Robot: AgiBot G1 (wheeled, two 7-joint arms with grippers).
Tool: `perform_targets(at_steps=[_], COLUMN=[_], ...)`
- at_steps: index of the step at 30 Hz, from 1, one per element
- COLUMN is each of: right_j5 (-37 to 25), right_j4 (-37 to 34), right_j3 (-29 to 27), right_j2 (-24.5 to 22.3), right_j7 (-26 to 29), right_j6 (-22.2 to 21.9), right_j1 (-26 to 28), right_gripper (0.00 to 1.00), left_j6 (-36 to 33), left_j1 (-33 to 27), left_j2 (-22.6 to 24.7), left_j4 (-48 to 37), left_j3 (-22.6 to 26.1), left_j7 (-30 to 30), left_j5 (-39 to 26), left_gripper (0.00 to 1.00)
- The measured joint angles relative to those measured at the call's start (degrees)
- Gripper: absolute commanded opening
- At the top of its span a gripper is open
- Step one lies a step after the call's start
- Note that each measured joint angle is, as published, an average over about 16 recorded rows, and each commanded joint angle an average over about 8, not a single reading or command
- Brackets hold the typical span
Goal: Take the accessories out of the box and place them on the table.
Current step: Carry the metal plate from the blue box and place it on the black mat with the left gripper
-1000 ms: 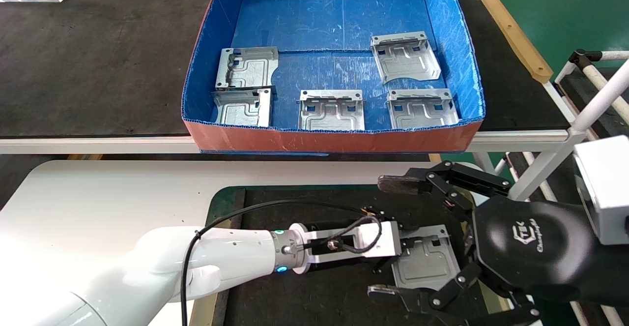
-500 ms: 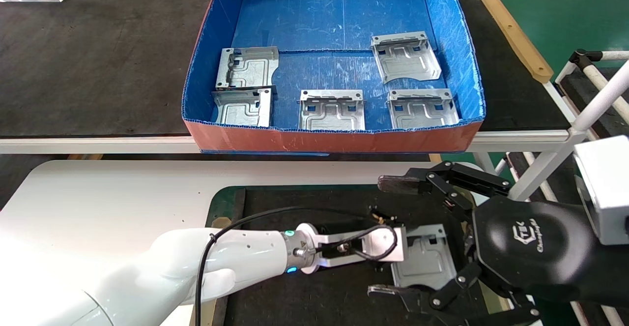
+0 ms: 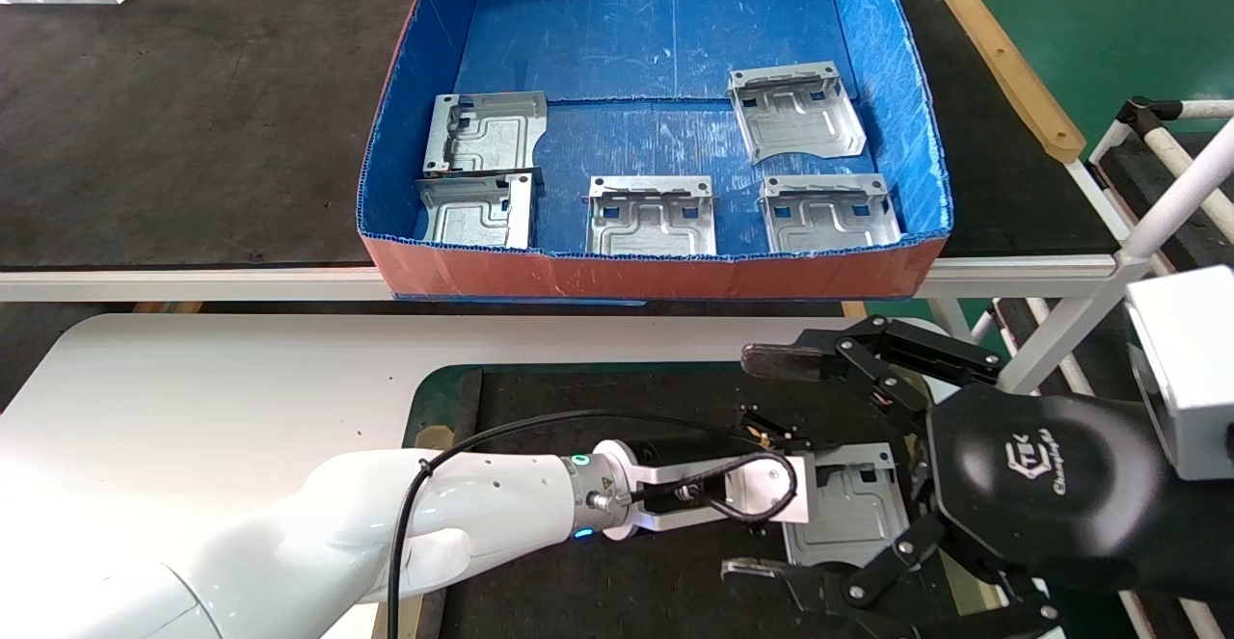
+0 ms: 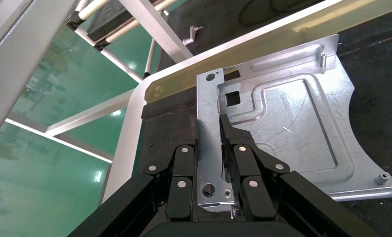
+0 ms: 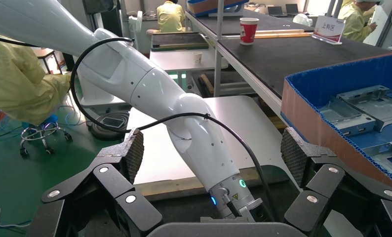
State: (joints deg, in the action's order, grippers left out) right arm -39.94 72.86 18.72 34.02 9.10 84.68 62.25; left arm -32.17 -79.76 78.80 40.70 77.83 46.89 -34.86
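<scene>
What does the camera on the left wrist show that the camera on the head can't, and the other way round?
Only the left wrist view shows up close the left gripper shut on the bent edge of a metal plate. Only the head view shows the blue box with five more plates, and the open right gripper beside the held one. Both show that plate over the dark mat.

The accessories (image 3: 651,216) are showing as bare silver-grey stamped sheet metal, semi-glossy and finely scratched; the one lying at the lower right of the head view (image 4: 293,123) is catching little glare. The box (image 3: 656,32) is looking like corrugated plastic, its blue inside scuffed pale, its outer wall matt reddish-orange. The mat (image 3: 617,408) on the table (image 3: 193,379) is appearing as dark, matt felt, while the bare tabletop is gleaming smooth white. The left gripper (image 4: 211,163) is showing matt black links.
</scene>
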Motion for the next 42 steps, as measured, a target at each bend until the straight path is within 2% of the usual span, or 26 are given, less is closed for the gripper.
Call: perform_targets(at_steps=[16, 31, 32, 39, 40, 42], right_j5=[0.0, 0.0, 0.0, 0.0, 0.0, 0.0], right_j4=[0.0, 0.0, 0.0, 0.0, 0.0, 0.0], right_j3=[0.0, 0.0, 0.0, 0.0, 0.0, 0.0], right_j2=[0.0, 0.0, 0.0, 0.0, 0.0, 0.0], right_j7=[0.0, 0.0, 0.0, 0.0, 0.0, 0.0], right_j6=[0.0, 0.0, 0.0, 0.0, 0.0, 0.0], right_j1=[0.0, 0.0, 0.0, 0.0, 0.0, 0.0], right_gripper=[1.00, 1.00, 1.00, 1.00, 1.00, 1.00], left_j6=[1.5, 6.3, 6.6, 8.2, 8.3, 8.4], left_j1=[-0.1, 0.1, 0.1, 0.2, 0.2, 0.2], left_j2=[-0.2, -0.2, -0.2, -0.2, -0.2, -0.2], left_j4=[0.2, 1.7, 1.8, 2.5, 2.5, 2.5], left_j3=[3.4, 5.6, 5.7, 6.4, 6.4, 6.5], left_j7=[3.3, 3.7, 3.7, 3.7, 3.7, 3.7], left_j5=[4.5, 7.2, 7.3, 7.9, 7.9, 7.9], left_gripper=[0.00, 0.02, 0.08, 0.94, 1.00, 1.00])
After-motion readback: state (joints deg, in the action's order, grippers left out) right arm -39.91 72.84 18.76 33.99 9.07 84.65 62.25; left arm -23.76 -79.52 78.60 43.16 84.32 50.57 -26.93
